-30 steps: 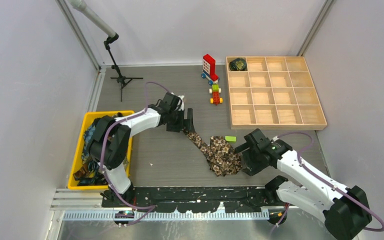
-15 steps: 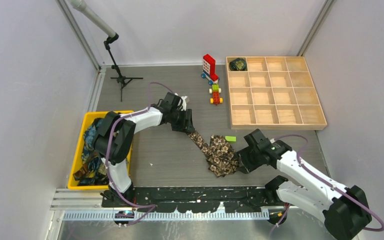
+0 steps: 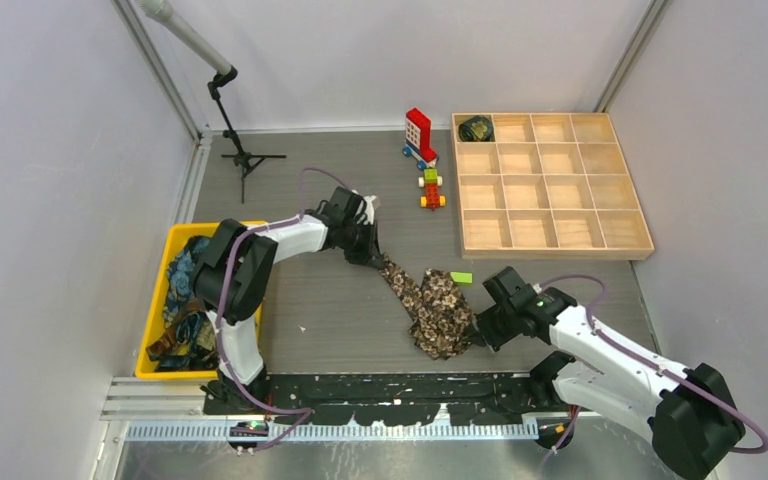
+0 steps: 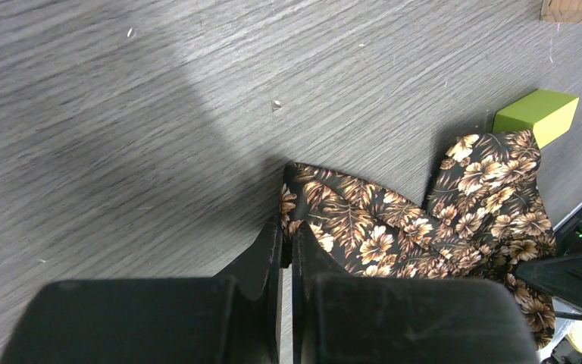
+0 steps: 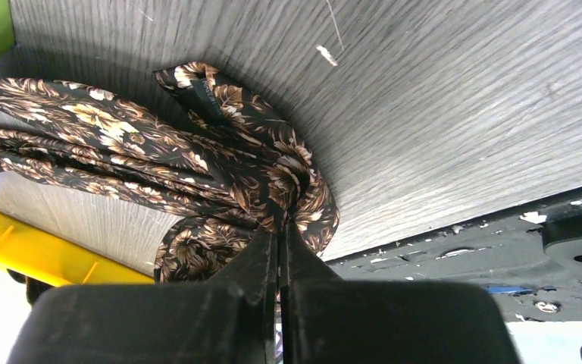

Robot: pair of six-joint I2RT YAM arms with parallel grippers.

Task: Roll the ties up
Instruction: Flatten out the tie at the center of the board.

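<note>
A brown leaf-patterned tie [image 3: 432, 300] lies crumpled on the grey table between the arms. My left gripper [image 3: 372, 254] is shut on its narrow far-left end; in the left wrist view the fingertips [image 4: 273, 236] pinch the tie's [image 4: 394, 235] corner. My right gripper [image 3: 476, 328] is shut on the bunched wide end, and in the right wrist view the tie [image 5: 197, 163] is gathered at the right gripper [image 5: 281, 221]. One rolled dark tie [image 3: 476, 128] sits in the tray's top-left compartment. More ties [image 3: 182, 275] are piled in the yellow bin.
A small green block [image 3: 461, 277] rests right beside the tie. The wooden compartment tray [image 3: 550, 212] stands at the back right, toy bricks [image 3: 419, 134] left of it. A yellow bin [image 3: 156, 310] is at the left and a black stand [image 3: 242, 157] at the back left.
Both grippers have gone from open to shut on the tie's two ends. The right gripper has dropped toward the near edge, and the tie has bunched up a little.
</note>
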